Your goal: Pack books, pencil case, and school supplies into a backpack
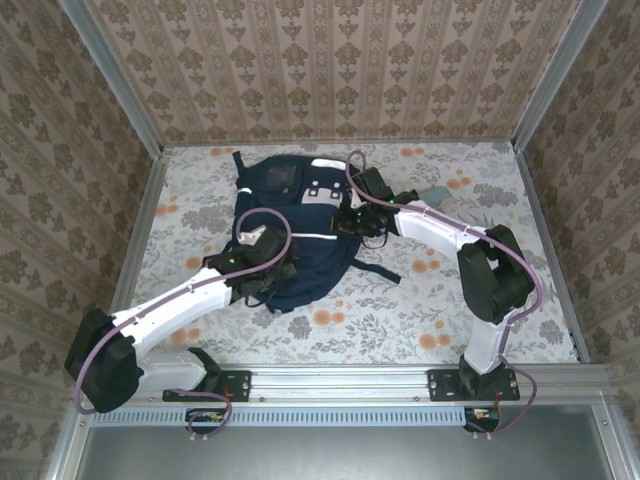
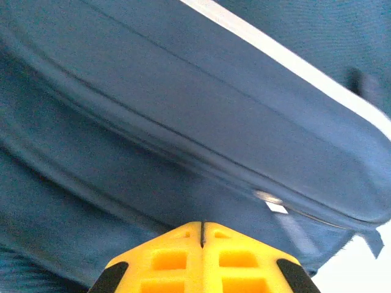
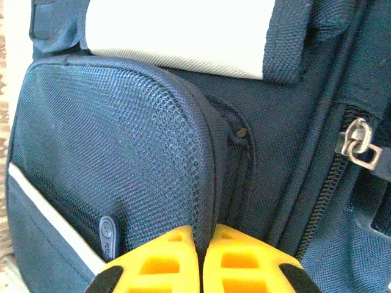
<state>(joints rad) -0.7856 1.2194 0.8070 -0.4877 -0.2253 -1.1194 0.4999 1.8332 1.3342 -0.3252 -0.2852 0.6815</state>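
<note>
The navy backpack [image 1: 312,262] lies flat in the middle of the table, its grey-patched front pocket towards the back wall. My left gripper [image 1: 268,270] rests on its near left part. Its yellow fingertips [image 2: 201,229] meet with nothing seen between them, tight against the blue fabric [image 2: 183,110] below a white stripe [image 2: 293,67]. My right gripper [image 1: 350,222] is at the backpack's right side, shut [image 3: 200,235] on the bound edge of a mesh pocket [image 3: 110,159]. Books, pencil case and school supplies are out of view.
A metal zipper pull [image 3: 360,143] hangs right of the pinched pocket edge. A dark strap [image 1: 378,270] trails off the backpack to the right. A small grey-blue thing [image 1: 436,193] lies behind the right arm. Papered walls close in three sides.
</note>
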